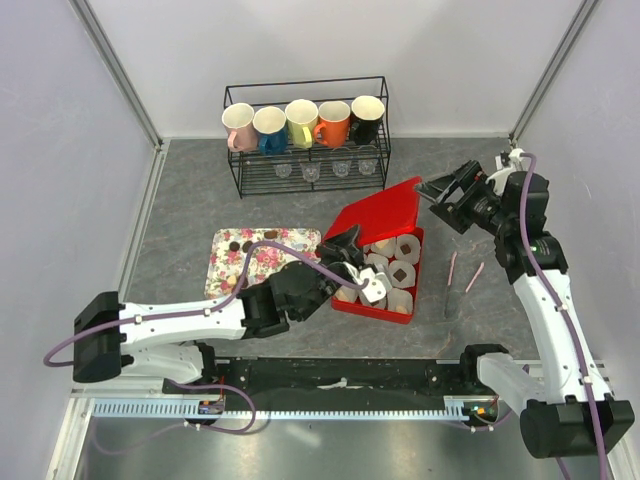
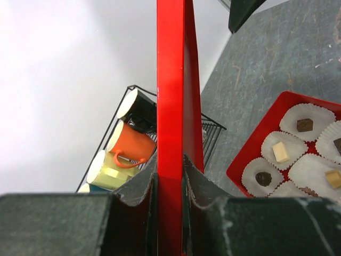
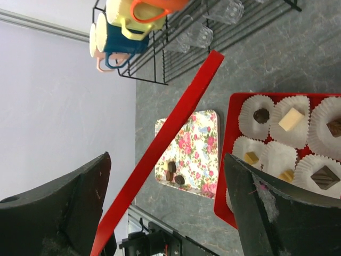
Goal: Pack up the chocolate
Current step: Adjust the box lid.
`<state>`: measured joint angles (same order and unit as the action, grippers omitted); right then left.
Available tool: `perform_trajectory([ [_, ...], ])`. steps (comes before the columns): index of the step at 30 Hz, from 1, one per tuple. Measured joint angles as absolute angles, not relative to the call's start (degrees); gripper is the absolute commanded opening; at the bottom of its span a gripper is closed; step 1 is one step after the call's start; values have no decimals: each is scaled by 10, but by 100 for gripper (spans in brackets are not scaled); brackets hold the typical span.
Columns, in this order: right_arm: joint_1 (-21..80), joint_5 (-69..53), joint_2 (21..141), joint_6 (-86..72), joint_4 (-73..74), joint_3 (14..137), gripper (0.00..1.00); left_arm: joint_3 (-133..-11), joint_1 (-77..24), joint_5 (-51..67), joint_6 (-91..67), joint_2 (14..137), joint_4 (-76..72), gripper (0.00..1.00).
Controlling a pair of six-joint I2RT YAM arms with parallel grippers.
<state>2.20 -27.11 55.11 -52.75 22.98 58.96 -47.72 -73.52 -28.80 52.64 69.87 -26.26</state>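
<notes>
Down in white paper cups, the chocolate sits one piece to a cup. From my right wrist I count six: three dark, three tan or cream, each lying flat, the cream one showing a long axis. The cups fill the red box. Three more dark pieces huddle near one edge of the floral tray, beside the box on the counter. My left fingers are clamped on the edge of the raised red lid. My right fingers stand wide apart, holding nothing, with the lid showing between them. Beyond, five mugs and four glasses sit in the wire rack.
</notes>
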Motion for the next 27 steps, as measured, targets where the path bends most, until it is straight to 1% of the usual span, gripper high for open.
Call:
perform_trajectory([
  [4, 27, -278, 566, -525, 227, 573, 84, -477, -741, -287, 543, 721, -271, 2],
  [5, 28, -282, 568, -525, 227, 569, 80, -477, -741, -287, 547, 726, -272, 2],
  [7, 30, -286, 572, -523, 227, 559, 77, -477, -742, -288, 557, 736, -275, 2],
  [8, 31, -288, 572, -522, 226, 554, 73, -477, -743, -288, 559, 740, -275, 2],
  [16, 32, -304, 587, -523, 201, 520, 59, -465, -754, -300, 575, 761, -288, 5],
  [21, 32, -319, 602, -531, 173, 495, 53, -455, -764, -307, 584, 778, -307, 7],
  [22, 32, -322, 605, -534, 170, 491, 50, -454, -767, -311, 585, 783, -311, 7],
  [24, 32, -327, 612, -538, 163, 486, 44, -451, -770, -315, 588, 792, -320, 10],
  [25, 32, -328, 614, -539, 163, 485, 40, -448, -772, -317, 590, 796, -325, 11],
  [27, 33, -328, 616, -543, 161, 483, 36, -443, -776, -327, 591, 802, -339, 19],
])
